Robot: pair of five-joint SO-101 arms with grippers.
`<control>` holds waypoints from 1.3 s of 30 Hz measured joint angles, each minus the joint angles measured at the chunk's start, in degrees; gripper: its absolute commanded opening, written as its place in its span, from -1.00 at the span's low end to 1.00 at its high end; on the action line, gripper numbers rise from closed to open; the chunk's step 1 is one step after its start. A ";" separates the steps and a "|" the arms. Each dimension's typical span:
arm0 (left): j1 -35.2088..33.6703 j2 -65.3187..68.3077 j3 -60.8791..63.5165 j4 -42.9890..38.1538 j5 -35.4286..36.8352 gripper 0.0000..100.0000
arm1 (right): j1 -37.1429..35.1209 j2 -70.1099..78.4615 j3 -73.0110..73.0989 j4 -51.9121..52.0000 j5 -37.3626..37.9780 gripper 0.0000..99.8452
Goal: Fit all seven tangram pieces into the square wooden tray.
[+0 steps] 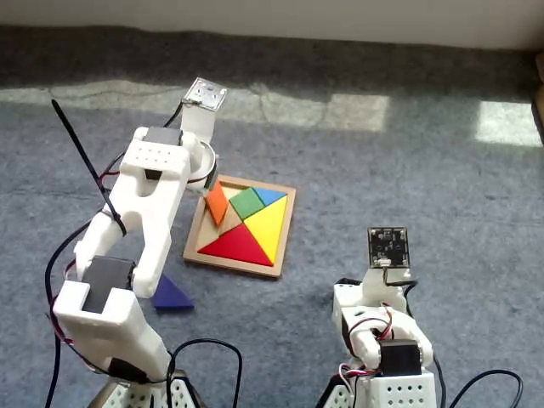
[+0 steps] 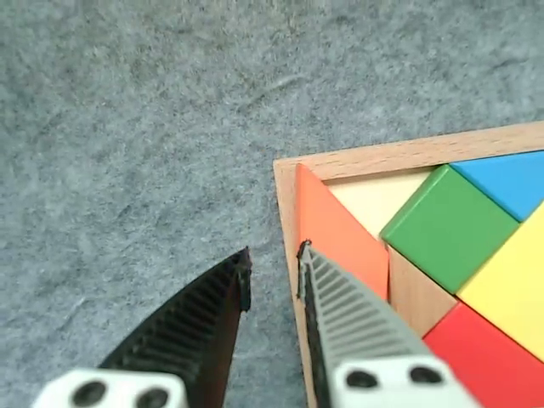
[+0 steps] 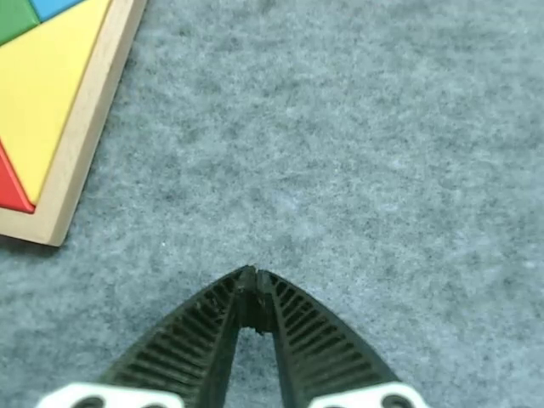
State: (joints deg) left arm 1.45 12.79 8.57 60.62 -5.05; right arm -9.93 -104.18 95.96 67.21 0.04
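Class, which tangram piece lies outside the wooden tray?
The dark blue triangle: it lies on the carpet outside the wooden tray, while the orange, green, light blue, yellow and red pieces sit inside it.

1. Table covering point(image 3: 340, 127): grey cloth, matt and fuzzy, probably felt or low carpet.
2. Tray point(image 2: 382, 153): pale bare wood, smooth, matt.
3. Yellow piece point(image 2: 510, 289), right of frame: painted, smooth, faint sheen.
4. Left gripper point(image 2: 274, 263) fingers point(image 2: 191, 323): dark ribbed plastic, matt.
5. Arm housings point(image 1: 153, 183): white plastic, smooth.

Bright sunlit patches point(image 1: 357, 110) cross the far carpet point(image 1: 425, 187), foreground shaded.
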 measured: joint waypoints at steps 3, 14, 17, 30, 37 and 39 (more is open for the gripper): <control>0.00 0.18 0.00 -2.20 0.00 -0.78 | 0.00 0.00 0.00 0.00 0.00 -0.99; 1.23 6.15 0.00 -7.56 -0.09 -0.78 | 0.00 0.00 0.00 0.00 0.00 -0.99; 3.25 6.33 0.00 -7.56 -0.79 -0.78 | 0.00 0.00 0.00 0.00 0.00 -0.99; 4.57 4.40 2.02 -3.16 -4.48 -0.78 | 0.00 0.00 0.00 0.00 0.00 -0.99; 5.10 3.60 2.64 1.76 -9.23 -0.78 | 0.00 0.00 0.00 0.00 0.00 -0.99; 5.45 3.52 2.73 2.90 -9.58 -0.78 | 0.00 0.00 0.00 0.00 0.00 -0.99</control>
State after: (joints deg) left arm 6.90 16.31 11.30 63.52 -14.64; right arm -9.93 -104.18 95.96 67.21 0.04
